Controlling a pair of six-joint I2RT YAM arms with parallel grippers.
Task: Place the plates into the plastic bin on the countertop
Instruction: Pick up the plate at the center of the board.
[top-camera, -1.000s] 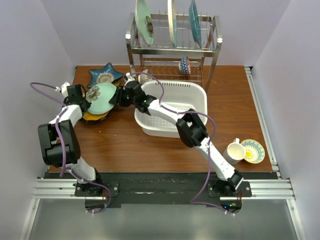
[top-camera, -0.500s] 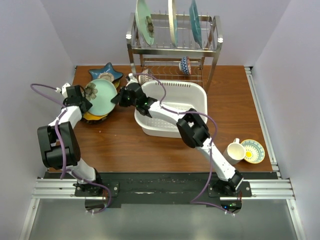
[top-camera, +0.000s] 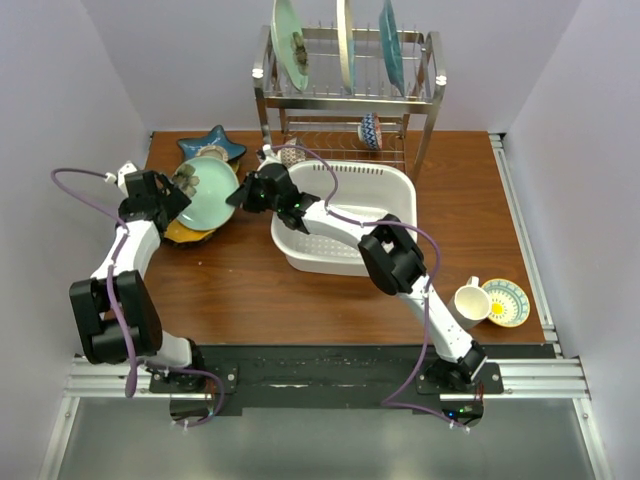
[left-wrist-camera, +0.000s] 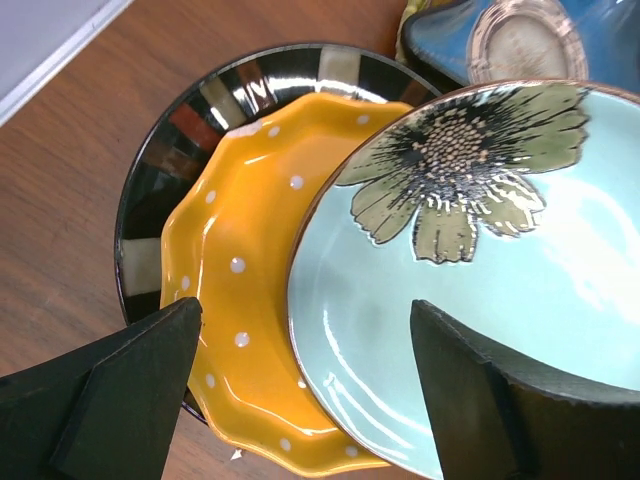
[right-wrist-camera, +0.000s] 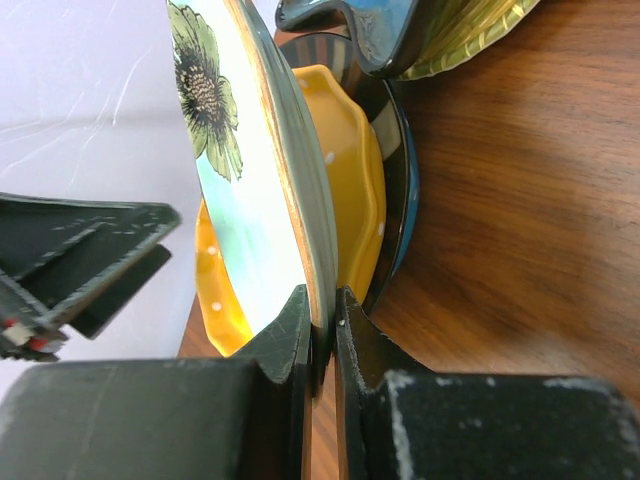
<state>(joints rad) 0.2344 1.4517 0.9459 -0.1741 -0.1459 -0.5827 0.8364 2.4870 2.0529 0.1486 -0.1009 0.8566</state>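
Now, left of the plastic bin (top-camera: 408, 210), the right gripper (right-wrist-camera: 322, 318) clamps the stiff, probably slippery pale green plate (top-camera: 212, 195) at its rim, while the left gripper (left-wrist-camera: 300, 385) has fingers apart

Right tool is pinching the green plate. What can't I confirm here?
- Top view: the pale green plate and left arm cover the stack; count unknown.
- Left wrist: frame edge crops that plate's right side, hiding where the right tool grips.
- Right wrist: the plastic bin is out of frame.

plates (top-camera: 208, 195) left of bin (top-camera: 403, 196), rack (top-camera: 330, 99) behind
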